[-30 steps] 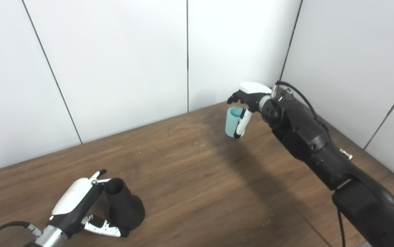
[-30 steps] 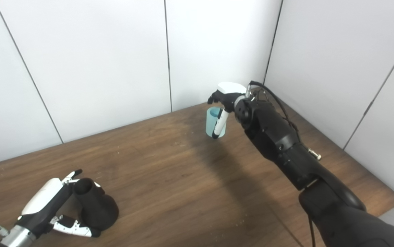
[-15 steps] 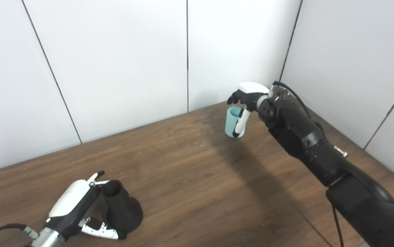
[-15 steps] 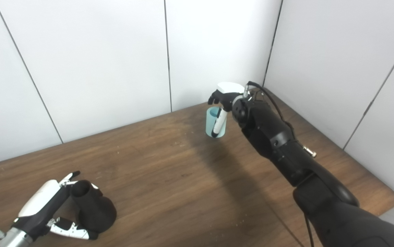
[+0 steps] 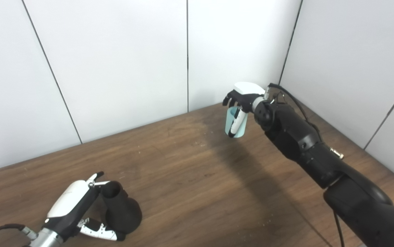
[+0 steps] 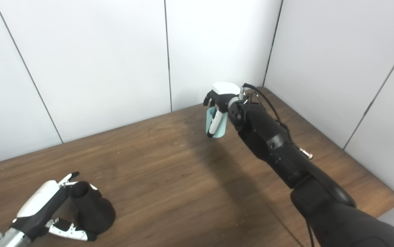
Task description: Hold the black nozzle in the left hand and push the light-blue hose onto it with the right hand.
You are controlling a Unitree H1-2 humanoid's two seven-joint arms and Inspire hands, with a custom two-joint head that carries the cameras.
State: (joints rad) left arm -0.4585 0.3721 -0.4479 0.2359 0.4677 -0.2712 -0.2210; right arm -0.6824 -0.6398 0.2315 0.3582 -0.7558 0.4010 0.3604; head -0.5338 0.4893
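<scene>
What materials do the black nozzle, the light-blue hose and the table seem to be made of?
Black nozzle: probably matte rubber or plastic; its dull surface shows no glare.
Light-blue hose: likely smooth plastic or soft rubber, with even pastel colour and a thin open rim; its stiffness cannot be judged.
Table: dark wood or wood veneer, with visible grain streaks and a faint satin sheen.

Right arm (image 5: 306,144): matte black segmented casing, bulky at the shoulder end, narrowing to a round wrist joint. Thin black cable (image 5: 286,94) loops beside that joint. Small silver stud (image 5: 337,153) protrudes mid-forearm. Right hand (image 5: 243,97): white back plate, black fingers. Left hand (image 5: 76,209): white back plate, black-and-white fingers, silver wrist cuff (image 5: 44,236), black cable behind the cuff.
</scene>
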